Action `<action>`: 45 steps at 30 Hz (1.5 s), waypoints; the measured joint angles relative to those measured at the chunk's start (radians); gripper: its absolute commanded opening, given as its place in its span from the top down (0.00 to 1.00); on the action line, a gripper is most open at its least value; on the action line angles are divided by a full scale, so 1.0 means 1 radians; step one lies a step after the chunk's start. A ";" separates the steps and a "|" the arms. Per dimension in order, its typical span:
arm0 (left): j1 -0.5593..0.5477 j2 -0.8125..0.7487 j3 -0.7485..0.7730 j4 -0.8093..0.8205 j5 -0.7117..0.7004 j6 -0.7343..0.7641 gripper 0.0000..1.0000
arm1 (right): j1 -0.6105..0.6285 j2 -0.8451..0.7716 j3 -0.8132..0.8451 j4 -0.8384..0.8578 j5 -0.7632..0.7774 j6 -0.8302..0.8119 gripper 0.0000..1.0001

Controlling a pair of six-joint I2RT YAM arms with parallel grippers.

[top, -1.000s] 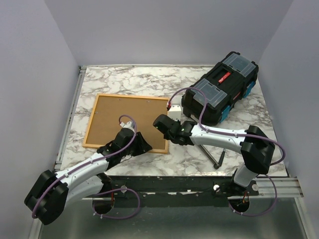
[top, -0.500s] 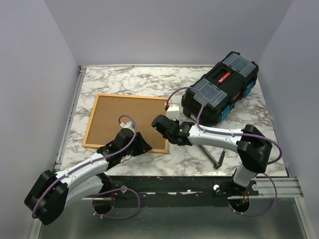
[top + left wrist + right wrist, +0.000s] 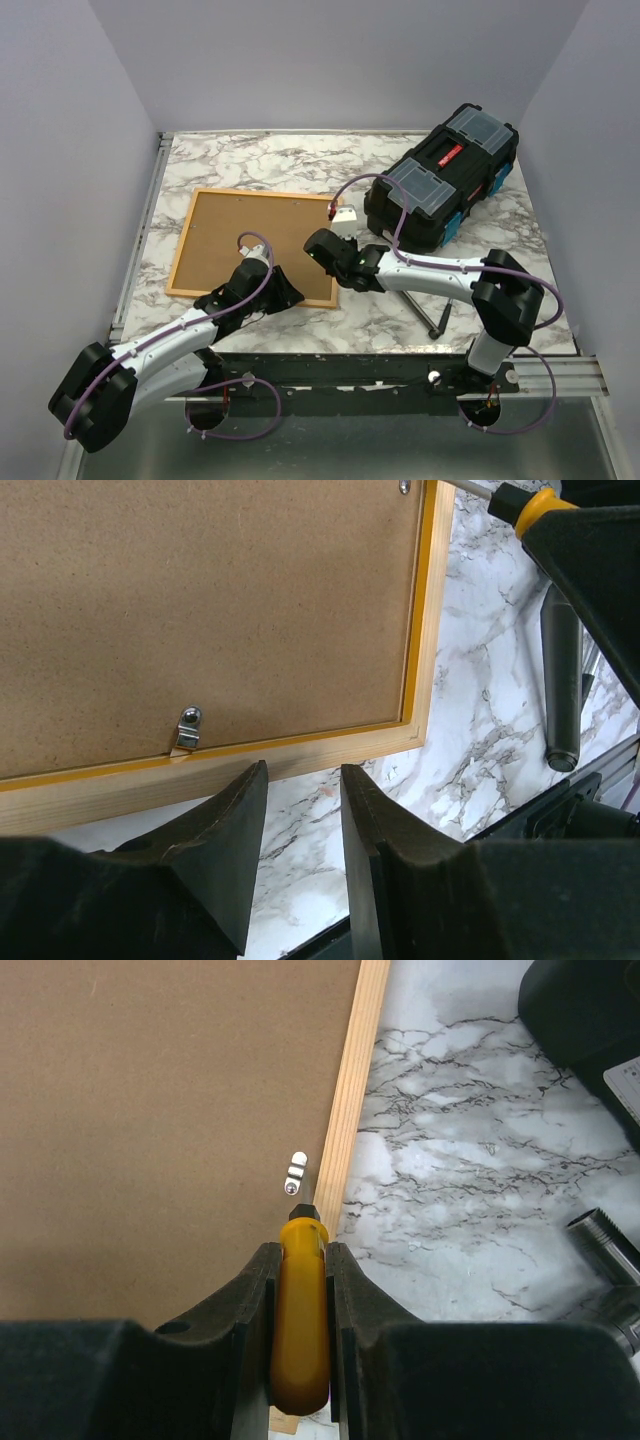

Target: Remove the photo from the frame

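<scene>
The frame (image 3: 265,194) lies face down on the marble table, its orange and wood-coloured border (image 3: 428,630) around a brown board. That board (image 3: 222,238) is the back of the photo; the picture side is hidden. Small metal clips (image 3: 187,726) (image 3: 295,1172) lie over the board's edge. My left gripper (image 3: 285,293) hovers at the frame's near edge, open, with only marble between its fingers (image 3: 300,780). My right gripper (image 3: 300,1250) is shut on a yellow-handled screwdriver (image 3: 300,1310), whose tip points at the clip by the frame's right edge (image 3: 350,1090).
A black toolbox (image 3: 442,188) stands at the back right, close to the right arm. A grey metal tool (image 3: 437,315) lies on the marble near the front right, also visible in the left wrist view (image 3: 560,680).
The right gripper with the screwdriver has eased slightly farther along the frame's right edge. The left arm has stayed in place.
</scene>
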 measured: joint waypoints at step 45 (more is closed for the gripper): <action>-0.364 0.430 0.455 -0.219 -0.132 0.617 0.35 | -0.005 -0.955 -0.182 -0.224 0.109 -0.132 0.99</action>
